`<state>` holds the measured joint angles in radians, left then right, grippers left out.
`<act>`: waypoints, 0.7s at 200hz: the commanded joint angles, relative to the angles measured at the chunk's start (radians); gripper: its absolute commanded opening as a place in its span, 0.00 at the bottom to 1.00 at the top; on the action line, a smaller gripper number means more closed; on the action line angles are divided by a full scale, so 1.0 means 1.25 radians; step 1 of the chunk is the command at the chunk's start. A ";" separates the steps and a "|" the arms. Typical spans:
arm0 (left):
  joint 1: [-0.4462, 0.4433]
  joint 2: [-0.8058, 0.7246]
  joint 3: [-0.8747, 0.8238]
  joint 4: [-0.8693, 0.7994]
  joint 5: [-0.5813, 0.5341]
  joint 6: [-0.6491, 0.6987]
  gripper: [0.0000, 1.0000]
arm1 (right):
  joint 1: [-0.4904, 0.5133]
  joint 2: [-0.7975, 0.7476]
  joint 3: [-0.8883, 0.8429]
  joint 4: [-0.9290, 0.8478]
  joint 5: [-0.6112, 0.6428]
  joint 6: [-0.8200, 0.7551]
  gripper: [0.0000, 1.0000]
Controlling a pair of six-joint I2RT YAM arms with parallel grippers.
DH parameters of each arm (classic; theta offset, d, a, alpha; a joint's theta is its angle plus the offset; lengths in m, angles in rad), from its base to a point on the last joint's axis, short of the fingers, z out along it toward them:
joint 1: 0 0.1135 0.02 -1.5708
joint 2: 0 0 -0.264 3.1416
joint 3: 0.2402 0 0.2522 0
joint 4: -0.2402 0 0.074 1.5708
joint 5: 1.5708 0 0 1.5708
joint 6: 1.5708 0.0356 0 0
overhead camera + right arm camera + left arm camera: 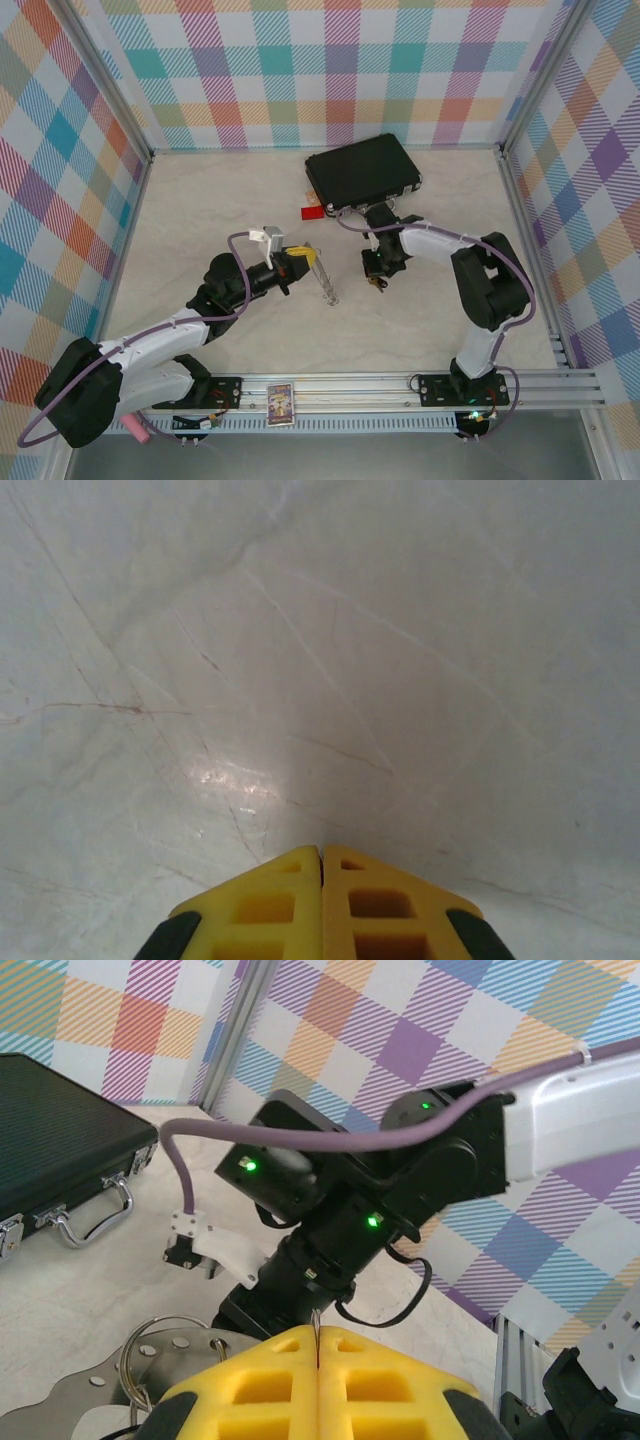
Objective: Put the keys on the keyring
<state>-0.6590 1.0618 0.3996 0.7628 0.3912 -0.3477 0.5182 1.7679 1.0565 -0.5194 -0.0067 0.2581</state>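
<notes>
My left fingers point(290, 1380) are pressed flat together, with only a thin sliver of metal showing at the seam; from the top view I judge that they pinch the keyring point(323, 278) by its rim, so that it stands on edge out from the left gripper point(297, 262). In the left wrist view a grey band with small nubs lies just beside those fingers, low on the left; I take it for the same ring. My right fingers point(360, 900) are also closed tight, with bare table point(300, 660) under them; I cannot tell if a key is clamped there. A small brownish speck point(377, 287) at the tip of the right gripper point(377, 281) may be one of the keys; it is too small to say.

Against the black case point(362, 172), the right gripper hangs just on its near side, under the handle; the keyring sits further toward me and to the left; the left gripper is left of that, well apart from the case; a small red tag point(312, 211) lies at the case's near left corner.

The risks as I see them: an edge-on pinch is a weak hold, so a push from the right could turn or slip the ring; the two wrists are close and could knock together; a key held askew would miss the ring's opening.
</notes>
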 commanded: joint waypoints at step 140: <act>-0.007 0.003 -0.003 0.052 0.001 0.006 0.00 | 0.043 -0.217 -0.289 0.368 0.088 0.123 0.25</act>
<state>-0.6590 1.0706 0.3996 0.7631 0.3908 -0.3477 0.5648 1.5631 0.6735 0.0471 0.1196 0.3962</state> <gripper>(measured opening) 0.050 0.209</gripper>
